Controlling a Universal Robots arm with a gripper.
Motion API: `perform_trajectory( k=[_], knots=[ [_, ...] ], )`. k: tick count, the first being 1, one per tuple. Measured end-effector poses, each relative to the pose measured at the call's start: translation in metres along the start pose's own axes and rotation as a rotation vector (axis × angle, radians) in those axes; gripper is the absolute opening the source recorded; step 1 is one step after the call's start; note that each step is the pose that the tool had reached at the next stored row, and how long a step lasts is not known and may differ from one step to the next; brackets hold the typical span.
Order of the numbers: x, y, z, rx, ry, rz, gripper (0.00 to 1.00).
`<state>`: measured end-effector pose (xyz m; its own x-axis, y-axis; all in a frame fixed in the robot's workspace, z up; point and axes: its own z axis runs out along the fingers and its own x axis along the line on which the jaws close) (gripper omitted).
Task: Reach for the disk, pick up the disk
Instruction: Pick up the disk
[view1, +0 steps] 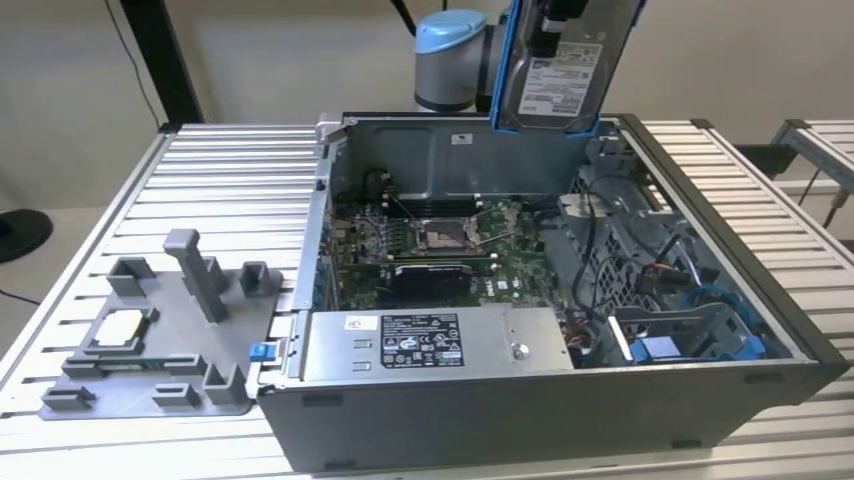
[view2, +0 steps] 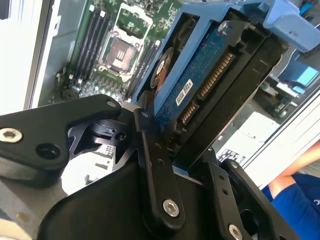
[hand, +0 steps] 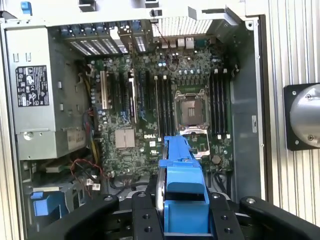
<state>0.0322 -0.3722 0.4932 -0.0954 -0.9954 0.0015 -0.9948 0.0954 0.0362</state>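
Holding: the hand (view2: 187, 150) is clamped on the disk (view2: 200, 85), its black fingers (view2: 155, 165) pressed against the two flat faces; in the first wrist view the blue bracket (hand: 182, 185) stands on edge between them.
Hand state: closed onto the disk, the gap no wider than the drive's thickness.
Disk relative to hand: gripped at one end, the rest reaching out past the fingertips; in the second wrist view the circuit-board face and connector edge are turned to the camera.
Disk relative to the computer case: in the exterior view the disk (view1: 554, 75) hangs upright, lifted clear above the far wall of the open computer case (view1: 534, 420), touching nothing inside.
Below the disk: the motherboard (hand: 165, 115) with its bare processor socket (hand: 191, 108) lies inside the case.
Case, near side: the grey power supply (view1: 427, 345) and blue drive bays (view1: 694, 335).
Beside the case: a grey fixture plate (view1: 147, 350) sits on the slatted desk (view1: 227, 170), at the exterior view's left.
Risk, slipping: I judge the grip short, on one end only; smooth metal and plastic could slide under a quick swing.
Risk, dropping: a fall from here would likely strike the motherboard or socket.
Risk, snagging: moving low could catch the bracket on the case wall.
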Motion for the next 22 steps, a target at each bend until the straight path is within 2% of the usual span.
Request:
perform_trajectory(
  k=[10,22],
  knots=[
    [-0.0030,-0.0307,-0.0011,-0.0029,0.0002,0.000,0.00],
    [-0.0060,-0.0624,-0.0022,-0.0056,0.0005,0.000,0.00]
  ],
)
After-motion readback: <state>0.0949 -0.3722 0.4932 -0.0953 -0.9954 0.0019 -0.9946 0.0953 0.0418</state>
